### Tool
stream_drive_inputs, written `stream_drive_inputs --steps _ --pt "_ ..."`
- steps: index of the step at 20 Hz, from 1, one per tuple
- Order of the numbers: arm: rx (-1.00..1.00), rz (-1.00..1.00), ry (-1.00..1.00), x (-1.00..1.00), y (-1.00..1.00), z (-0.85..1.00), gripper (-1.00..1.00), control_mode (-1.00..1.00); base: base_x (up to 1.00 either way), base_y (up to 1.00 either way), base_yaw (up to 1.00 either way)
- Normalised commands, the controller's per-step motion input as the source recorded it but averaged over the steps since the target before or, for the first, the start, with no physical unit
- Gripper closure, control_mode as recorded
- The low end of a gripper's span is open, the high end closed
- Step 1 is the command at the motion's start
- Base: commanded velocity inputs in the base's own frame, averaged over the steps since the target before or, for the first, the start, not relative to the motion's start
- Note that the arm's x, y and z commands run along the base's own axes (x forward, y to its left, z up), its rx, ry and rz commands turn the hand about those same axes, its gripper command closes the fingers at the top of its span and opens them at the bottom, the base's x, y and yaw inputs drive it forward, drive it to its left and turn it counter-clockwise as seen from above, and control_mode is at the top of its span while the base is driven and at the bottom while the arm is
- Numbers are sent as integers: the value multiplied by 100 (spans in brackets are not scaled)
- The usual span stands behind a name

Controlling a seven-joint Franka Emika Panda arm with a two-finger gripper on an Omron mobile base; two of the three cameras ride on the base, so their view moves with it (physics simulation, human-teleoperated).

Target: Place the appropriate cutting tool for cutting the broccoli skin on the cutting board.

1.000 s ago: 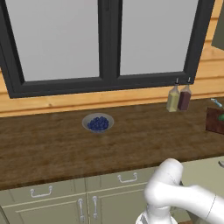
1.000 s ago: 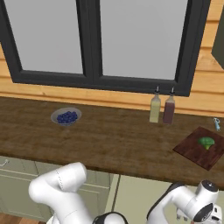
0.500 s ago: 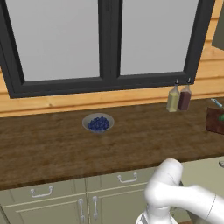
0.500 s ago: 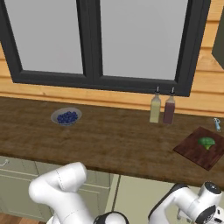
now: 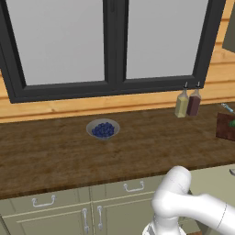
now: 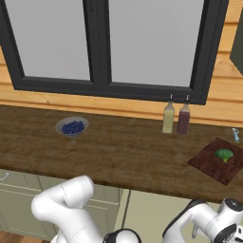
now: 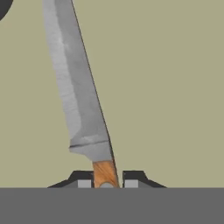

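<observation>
The tool (image 7: 106, 183) is clamped on the wooden handle of a stiff, sharp knife (image 7: 76, 87), well below the desk (image 6: 123, 152) where the broccoli (image 6: 223, 154) sits on the cutting board (image 6: 209, 163)

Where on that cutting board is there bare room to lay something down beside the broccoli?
The cutting board is bare toward the front and the bottles' side; the broccoli sits near its middle. The worktop between the bowl of berries and the two bottles is bare too. It is tightest at the board's far corner, by a small blue tool.
</observation>
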Motion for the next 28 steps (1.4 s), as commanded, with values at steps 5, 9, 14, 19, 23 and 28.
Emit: stream_drive_inputs --steps 5,9,14,19,23,28 --pt "0 0 0 0 0 -7 100 -100 0 0 0" --pt "0 0 0 -7 0 -1 100 -100 0 0 0" --pt "0 0 -3 -21 26 15 100 -100 0 0 0" --pt "-1 -2 -1 -27 25 40 100 -100 0 0 0" --pt "0 -5 0 -18 9 50 100 -100 0 0 0" --pt "0 -7 2 -6 20 57 100 -100 0 0 0"
